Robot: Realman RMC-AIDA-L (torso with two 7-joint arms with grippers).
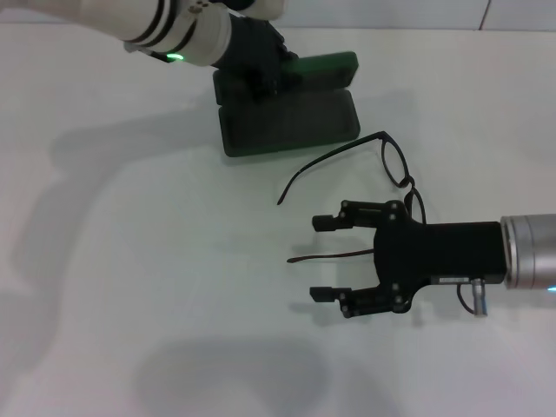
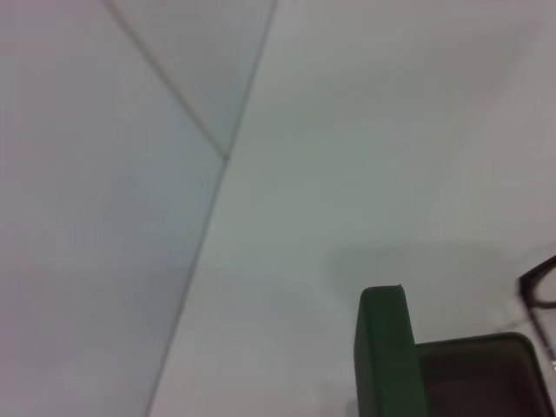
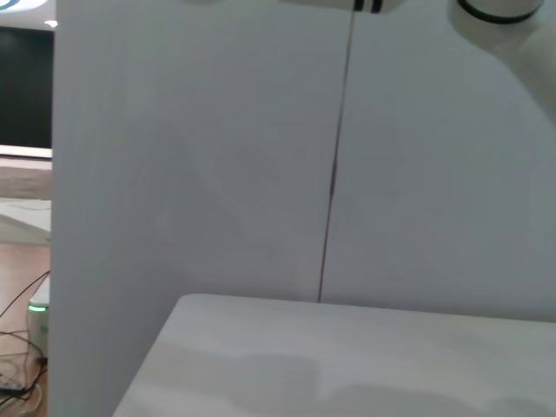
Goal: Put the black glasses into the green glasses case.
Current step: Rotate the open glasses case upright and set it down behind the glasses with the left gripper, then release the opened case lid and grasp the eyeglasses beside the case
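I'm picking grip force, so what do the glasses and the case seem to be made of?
The black glasses: thin frame, probably plastic, possibly metal; clear lenses show the table through them. The green glasses case: rigid-looking shell with a matte, dull lining, maybe fabric over a hard body.

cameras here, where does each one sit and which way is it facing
Head view: on the robot's head, looking down at the table; shows the left end effector on the open green glasses case and the open right end effector over the black glasses.
Left wrist view: on the left wrist, looking past the case lid toward the wall; no arm visible.
Right wrist view: on the right wrist, looking across the table at wall panels; the left arm shows.
Shared: head and left wrist views both show case and glasses.
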